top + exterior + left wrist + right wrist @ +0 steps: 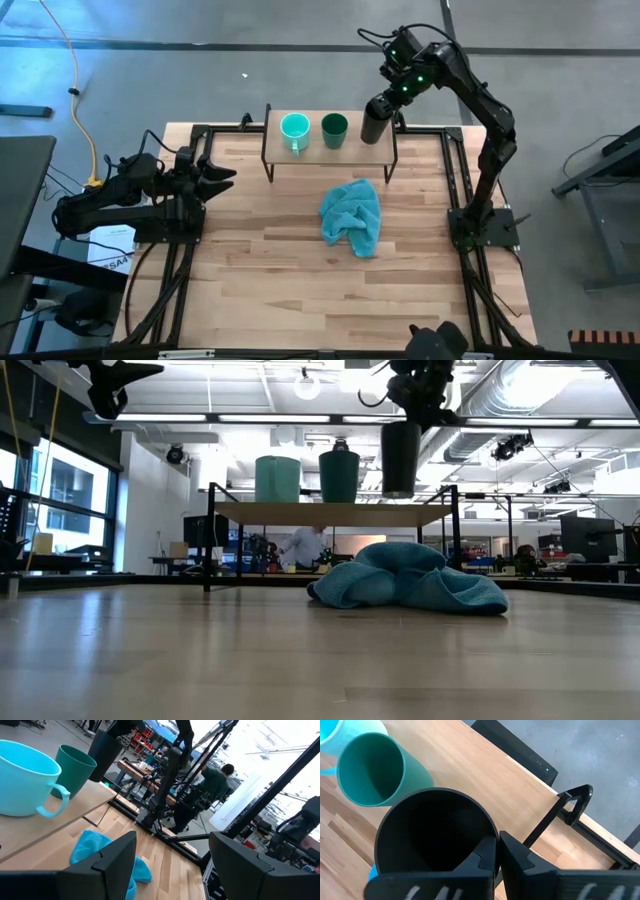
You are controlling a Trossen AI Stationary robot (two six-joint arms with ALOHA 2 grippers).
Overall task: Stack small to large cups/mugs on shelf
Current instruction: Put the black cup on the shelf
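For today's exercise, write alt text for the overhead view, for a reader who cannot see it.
The right gripper holds the black cup at the right end of the shelf, beside the dark green cup and turquoise mug. A teal cloth lies on the table; the left gripper waits, fingers open, at the left edge.

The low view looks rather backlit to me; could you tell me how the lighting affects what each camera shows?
Low view: bright ceiling lights and windows leave the black cup and right end effector as silhouettes. Left wrist view: the ceiling behind is washed out white, and the near fingers are dark. High view: evenly lit; the turquoise mug shows a bright highlight inside.
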